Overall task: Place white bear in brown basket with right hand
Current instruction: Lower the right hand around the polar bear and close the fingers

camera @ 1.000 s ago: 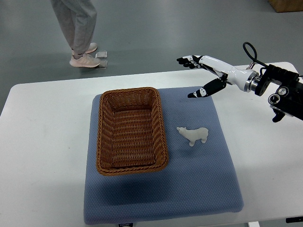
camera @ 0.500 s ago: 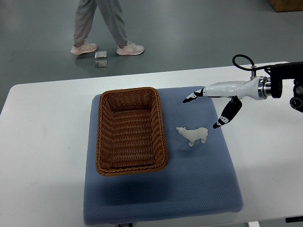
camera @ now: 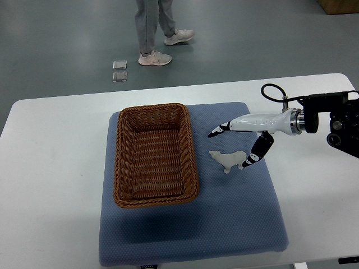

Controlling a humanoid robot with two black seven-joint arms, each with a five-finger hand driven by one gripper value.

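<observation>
Covering most of the picture is one white counter (camera: 50, 168) with rounded corners, standing on a grey-green floor (camera: 252, 39) that fills the far part of the room. One blue padded mat (camera: 224, 224) lies on the counter's middle. On the mat's left half sits one brown wicker basket (camera: 120, 162), rectangular, with nothing visible inside it. Beyond the counter, on the floor, lie two small square tiles (camera: 119, 70), one just beside the other, and to their right one person's legs (camera: 151, 28) show, in grey trousers and light shoes. Just right of the basket, apart from its rim, one white bear (camera: 226, 159) lies on the mat, its head toward the basket. One robot hand, the right robot hand (camera: 233, 147), reaches in from the right edge on a white forearm with a black wrist; its fingers are spread, one black-tipped finger (camera: 217, 130) above the bear's far side and another close to the bear's rear end, whether touching cannot be told; they are not closed on it.
</observation>
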